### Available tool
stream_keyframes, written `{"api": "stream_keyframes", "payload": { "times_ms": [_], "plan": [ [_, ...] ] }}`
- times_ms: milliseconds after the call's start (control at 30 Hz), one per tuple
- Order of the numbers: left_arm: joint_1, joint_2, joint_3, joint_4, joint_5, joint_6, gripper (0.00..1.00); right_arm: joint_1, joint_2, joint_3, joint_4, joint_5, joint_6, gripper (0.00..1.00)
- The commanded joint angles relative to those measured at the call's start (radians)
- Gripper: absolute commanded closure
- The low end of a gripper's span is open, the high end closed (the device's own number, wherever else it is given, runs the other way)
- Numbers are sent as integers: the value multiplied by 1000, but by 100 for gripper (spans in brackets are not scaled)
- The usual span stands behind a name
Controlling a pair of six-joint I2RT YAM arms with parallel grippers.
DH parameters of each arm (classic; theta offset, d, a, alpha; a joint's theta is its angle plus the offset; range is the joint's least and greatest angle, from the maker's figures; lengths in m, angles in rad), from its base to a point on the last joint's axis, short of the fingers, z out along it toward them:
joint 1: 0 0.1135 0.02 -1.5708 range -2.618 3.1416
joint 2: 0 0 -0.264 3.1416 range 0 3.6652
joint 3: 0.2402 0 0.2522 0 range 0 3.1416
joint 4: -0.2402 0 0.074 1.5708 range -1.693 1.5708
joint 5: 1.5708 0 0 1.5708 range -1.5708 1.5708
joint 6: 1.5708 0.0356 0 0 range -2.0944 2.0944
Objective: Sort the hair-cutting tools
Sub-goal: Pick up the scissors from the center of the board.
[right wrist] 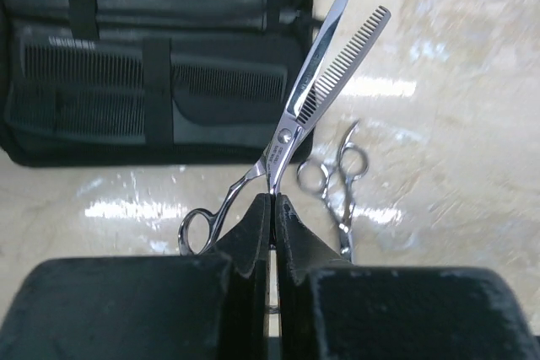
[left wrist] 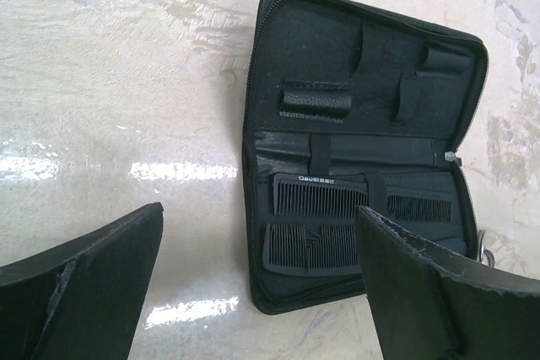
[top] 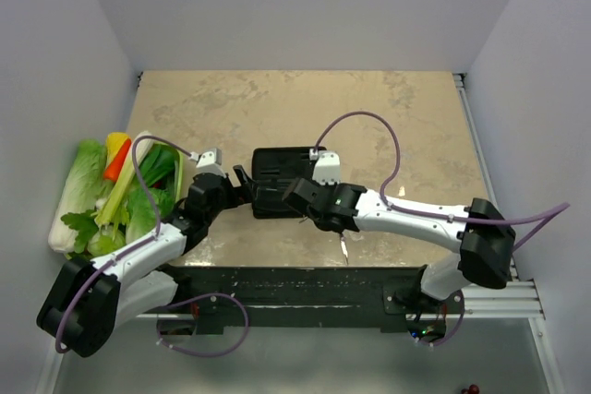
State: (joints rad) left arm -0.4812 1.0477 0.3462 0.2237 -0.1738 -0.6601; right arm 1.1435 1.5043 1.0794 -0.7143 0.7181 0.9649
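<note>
The black case (top: 277,182) lies unfolded on the table in front of both arms. Two black combs (left wrist: 321,196) (left wrist: 308,246) sit tucked under straps in its lower half, the upper comb (right wrist: 80,65) also showing in the right wrist view. My right gripper (right wrist: 272,200) is shut on silver thinning scissors (right wrist: 316,90) just behind the pivot, blades pointing past the case's right side. A second pair of silver scissors (right wrist: 342,179) lies on the table beside it, the same pair (top: 343,248) showing near the front edge. My left gripper (left wrist: 260,212) is open and empty at the case's (left wrist: 363,82) left side.
A pile of toy vegetables (top: 111,196) lies at the table's left edge beside the left arm. White walls close in the table on three sides. The black mounting rail (top: 295,283) runs along the front.
</note>
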Motion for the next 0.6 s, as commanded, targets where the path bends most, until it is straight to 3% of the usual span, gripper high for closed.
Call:
{"api": "stream_keyframes", "payload": {
  "times_ms": [0,200,400,567],
  "plan": [
    [-7,-2,-6,55,-24,28,1,-40,-15,97,4,92,-193,100],
    [-7,5,-19,130,72,48,1,-67,4,214,-33,41,-310,100],
    [-7,31,-15,314,440,45,1,-65,-24,252,-14,-66,-365,100],
    [-8,32,-55,523,687,-68,5,-62,-61,234,2,-198,-432,100]
  ]
}}
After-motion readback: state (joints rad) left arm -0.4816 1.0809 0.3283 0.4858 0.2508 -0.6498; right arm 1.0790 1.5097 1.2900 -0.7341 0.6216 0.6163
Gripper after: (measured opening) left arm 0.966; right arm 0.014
